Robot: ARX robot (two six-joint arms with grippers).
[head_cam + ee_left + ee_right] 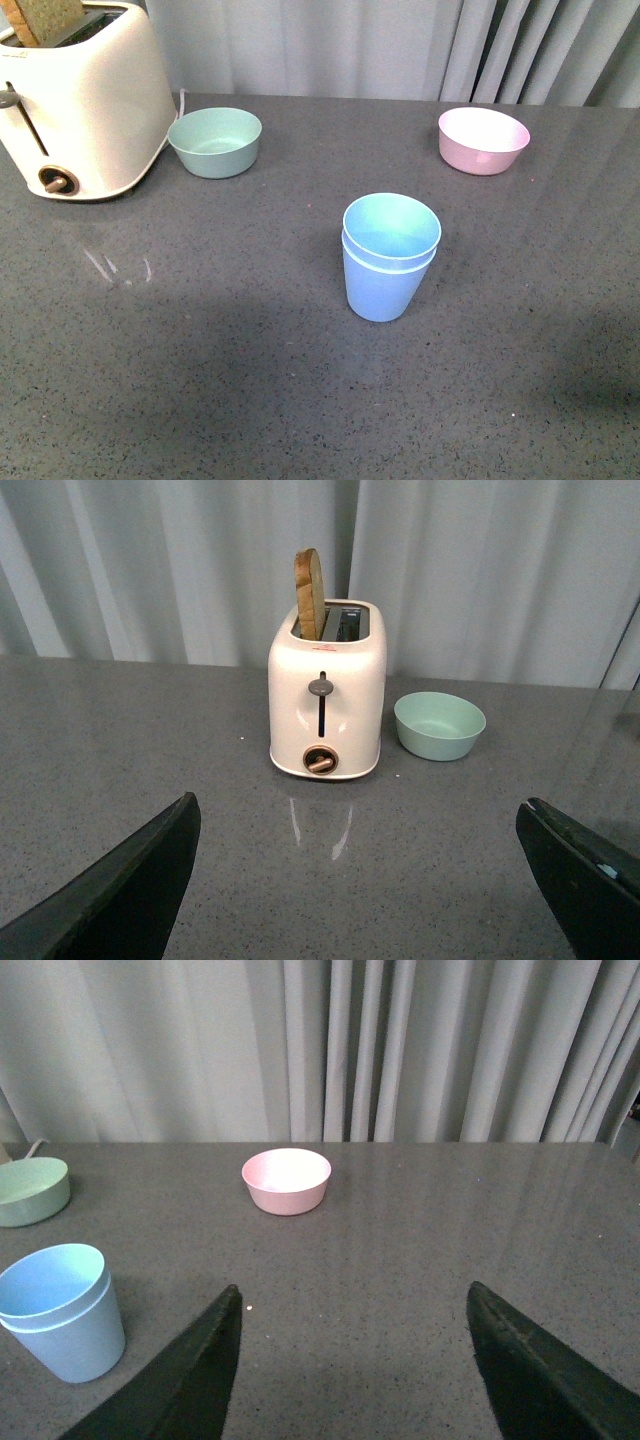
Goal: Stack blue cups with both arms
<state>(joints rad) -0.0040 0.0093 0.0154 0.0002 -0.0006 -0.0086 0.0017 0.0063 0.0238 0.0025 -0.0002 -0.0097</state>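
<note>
While both hands [355,880] [350,1360] gape empty, the blue cups [389,255] sit nested between bowls [215,141] [483,139].

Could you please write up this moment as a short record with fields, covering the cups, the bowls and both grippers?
blue cups: nested one inside the other, upright, mid-table
mint-green bowl: beside the toaster, upright
pink bowl: far right of table, upright
toaster: slice standing in slot
left gripper: open, holding nothing
right gripper: open, holding nothing
task state: cups appear stacked
</note>
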